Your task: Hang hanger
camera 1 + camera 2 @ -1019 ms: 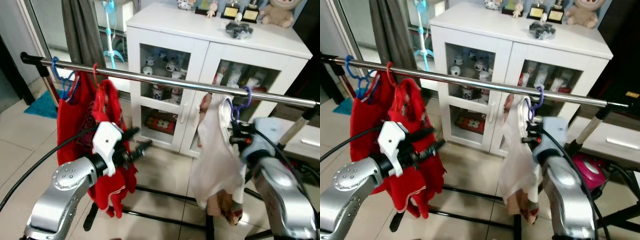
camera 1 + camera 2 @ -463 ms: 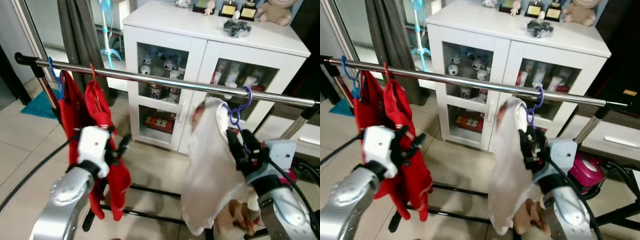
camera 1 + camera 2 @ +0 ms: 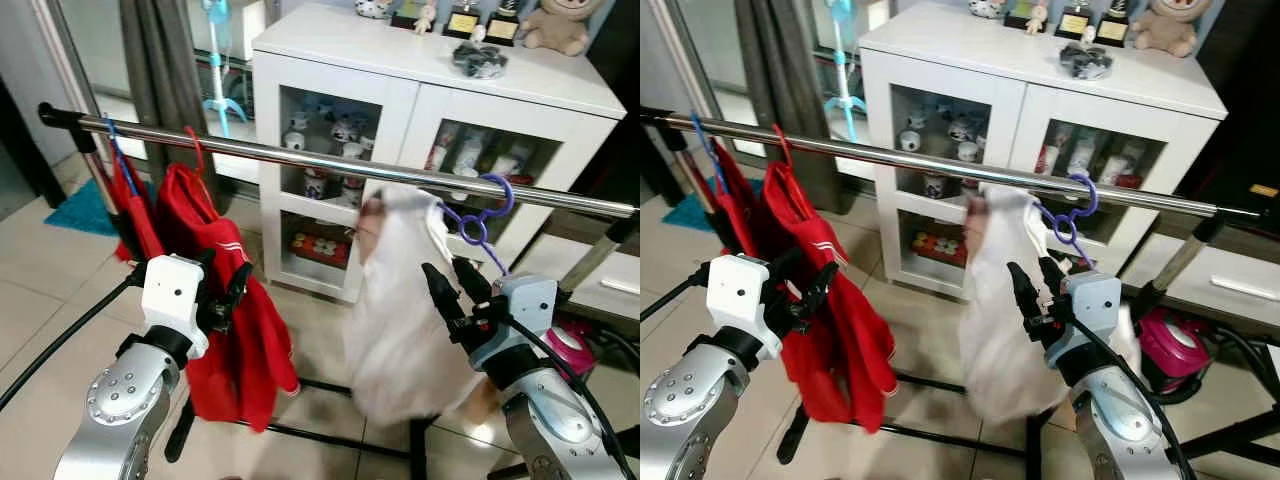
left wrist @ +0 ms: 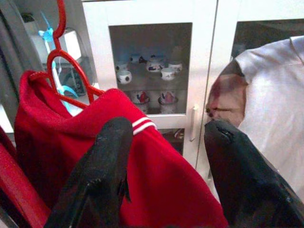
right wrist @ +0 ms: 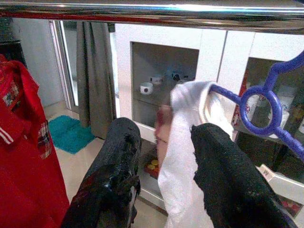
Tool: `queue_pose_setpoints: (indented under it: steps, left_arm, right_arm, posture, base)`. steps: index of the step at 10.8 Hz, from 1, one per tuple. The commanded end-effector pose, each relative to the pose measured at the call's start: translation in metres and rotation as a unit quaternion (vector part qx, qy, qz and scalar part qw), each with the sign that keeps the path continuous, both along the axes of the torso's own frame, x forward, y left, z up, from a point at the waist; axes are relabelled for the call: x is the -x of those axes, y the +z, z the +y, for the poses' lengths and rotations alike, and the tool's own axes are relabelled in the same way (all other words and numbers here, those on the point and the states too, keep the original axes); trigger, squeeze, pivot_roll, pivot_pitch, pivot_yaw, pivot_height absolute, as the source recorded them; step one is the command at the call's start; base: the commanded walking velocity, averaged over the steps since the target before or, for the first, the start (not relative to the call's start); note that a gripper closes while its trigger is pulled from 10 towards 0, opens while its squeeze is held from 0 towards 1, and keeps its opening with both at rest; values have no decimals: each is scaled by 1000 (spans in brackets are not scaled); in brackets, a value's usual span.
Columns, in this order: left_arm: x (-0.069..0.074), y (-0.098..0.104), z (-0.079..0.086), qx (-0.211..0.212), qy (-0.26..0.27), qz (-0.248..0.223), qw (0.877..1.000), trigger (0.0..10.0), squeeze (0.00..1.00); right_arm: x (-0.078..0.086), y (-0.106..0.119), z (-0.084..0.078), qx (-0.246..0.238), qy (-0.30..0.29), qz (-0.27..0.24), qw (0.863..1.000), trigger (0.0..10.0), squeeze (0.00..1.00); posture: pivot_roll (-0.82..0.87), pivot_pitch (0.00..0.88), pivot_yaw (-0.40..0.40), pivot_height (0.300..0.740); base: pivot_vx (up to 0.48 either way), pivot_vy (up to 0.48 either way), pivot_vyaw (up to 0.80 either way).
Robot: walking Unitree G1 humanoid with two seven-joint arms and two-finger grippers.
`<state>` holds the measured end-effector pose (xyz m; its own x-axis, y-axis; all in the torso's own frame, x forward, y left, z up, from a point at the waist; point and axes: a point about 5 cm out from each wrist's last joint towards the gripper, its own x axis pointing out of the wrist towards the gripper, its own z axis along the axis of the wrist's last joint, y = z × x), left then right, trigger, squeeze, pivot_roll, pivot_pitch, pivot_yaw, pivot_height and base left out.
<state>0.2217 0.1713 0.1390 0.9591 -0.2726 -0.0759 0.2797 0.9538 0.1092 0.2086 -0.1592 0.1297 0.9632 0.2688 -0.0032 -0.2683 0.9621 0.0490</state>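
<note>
A purple hanger [image 3: 478, 215] hooks over the steel rail [image 3: 300, 157] toward its right end. A white garment [image 3: 400, 300] hangs from it, swung out to the left and blurred. My right gripper [image 3: 443, 268] is open just below the hanger and beside the garment, touching neither. In the right wrist view the hanger's ring [image 5: 266, 102] sits just past the right gripper [image 5: 164, 130]. My left gripper [image 3: 225, 268] is open against a red garment [image 3: 235, 330] on a red hanger [image 4: 59, 52], with nothing between its fingers.
A white glass-door cabinet [image 3: 420, 80] stands close behind the rail. A second red garment on a blue hanger [image 3: 113, 140] hangs at the rail's left end. The rack's black base bar [image 3: 330, 390] crosses the tiled floor. A pink object [image 3: 570, 345] lies at the right.
My right gripper has drawn back from the purple hanger and stands open. The white garment has swung left, and the red garments have swung right.
</note>
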Motion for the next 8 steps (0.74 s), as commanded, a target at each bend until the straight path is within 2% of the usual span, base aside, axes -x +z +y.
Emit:
queue_pose_setpoints:
  steps: [1, 8]
  left_arm:
    - [0, 3, -1, 0, 0, -4, 1000, 10000, 0]
    - [0, 3, -1, 0, 0, -4, 1000, 10000, 0]
  right_arm:
    - [0, 0, -1, 5, 0, 0, 1000, 10000, 0]
    - [0, 0, -1, 5, 0, 0, 1000, 10000, 0]
  posture:
    - [-36, 0, -47, 740]
    - [-36, 0, -47, 740]
  base:
    - [0, 0, 0]
    - [0, 0, 0]
